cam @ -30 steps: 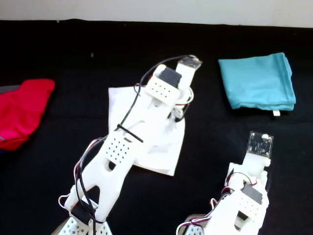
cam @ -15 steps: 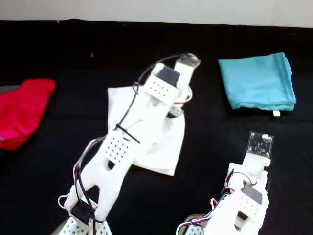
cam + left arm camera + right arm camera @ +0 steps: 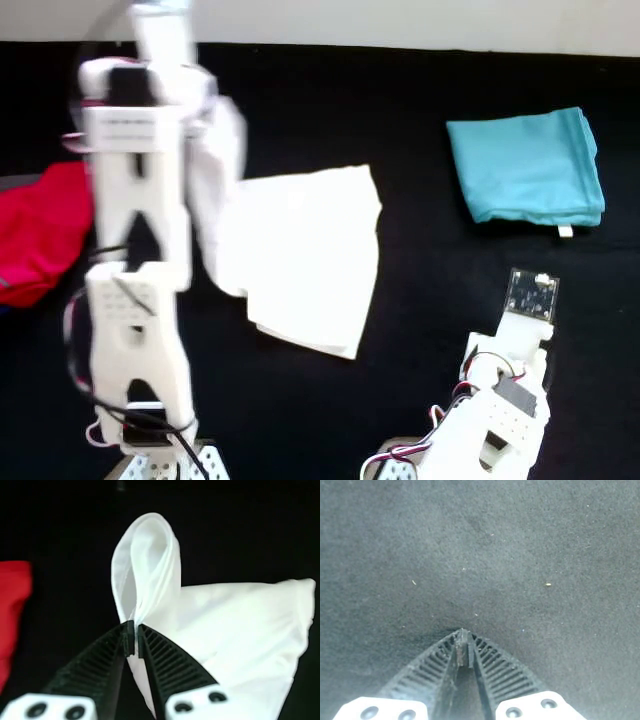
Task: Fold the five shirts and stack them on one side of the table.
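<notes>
Three shirts lie in my sight on the black table (image 3: 420, 90): a white shirt (image 3: 305, 250), a red shirt (image 3: 40, 230) and a teal shirt (image 3: 525, 165). My left fingers (image 3: 130, 636) are pinched shut on an edge of the white shirt. The cloth rises from them in a tall, narrow loop lifted off the table, while the rest of it spreads out flat and a little rumpled near the middle of the table. In the high view my left arm (image 3: 135, 230) stands upright over the table's left part, between the red shirt and the white one, with the lifted cloth hanging just beside its upper end. The red shirt lies bunched at the left edge, apart from the white shirt. The teal shirt lies folded into a neat rectangle on the far right side, well apart from both others. My right fingers (image 3: 464, 647) are pressed together tip to tip, gripping nothing, just above bare black table. My right arm (image 3: 500, 410) sits at the near right corner, short of the teal shirt.
</notes>
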`<act>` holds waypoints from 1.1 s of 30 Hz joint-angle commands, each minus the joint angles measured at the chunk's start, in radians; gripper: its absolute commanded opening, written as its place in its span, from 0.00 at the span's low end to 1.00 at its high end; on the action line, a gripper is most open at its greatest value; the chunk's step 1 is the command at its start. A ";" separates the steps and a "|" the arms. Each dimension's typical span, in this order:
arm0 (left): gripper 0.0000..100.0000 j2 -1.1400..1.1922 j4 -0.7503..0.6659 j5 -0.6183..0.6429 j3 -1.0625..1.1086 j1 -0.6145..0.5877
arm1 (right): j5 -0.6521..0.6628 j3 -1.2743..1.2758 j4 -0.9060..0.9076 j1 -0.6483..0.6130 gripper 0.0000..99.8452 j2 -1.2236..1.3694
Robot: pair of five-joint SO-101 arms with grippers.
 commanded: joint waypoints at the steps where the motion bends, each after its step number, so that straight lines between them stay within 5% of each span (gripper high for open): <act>1: 0.01 -0.101 0.006 -0.071 0.033 -0.139 | -0.002 0.041 -0.019 0.005 0.01 -0.008; 9: 0.01 -0.137 0.005 -0.167 0.369 -0.354 | 0.003 0.016 0.005 -0.013 0.01 -0.007; 11: 0.01 -0.140 0.005 -0.180 0.475 -0.384 | 0.023 -0.110 0.180 -0.050 0.03 -0.004; 18: 0.01 -0.137 0.005 -0.278 0.714 -0.541 | 0.025 -0.685 0.667 -0.429 0.06 0.002; 27: 0.02 -0.139 -0.086 -0.344 0.780 -0.549 | 0.028 -0.947 0.805 -0.877 0.06 0.407; 33: 0.17 -0.170 -0.081 -0.339 0.748 -0.476 | 0.031 -1.193 0.901 -1.055 0.17 0.710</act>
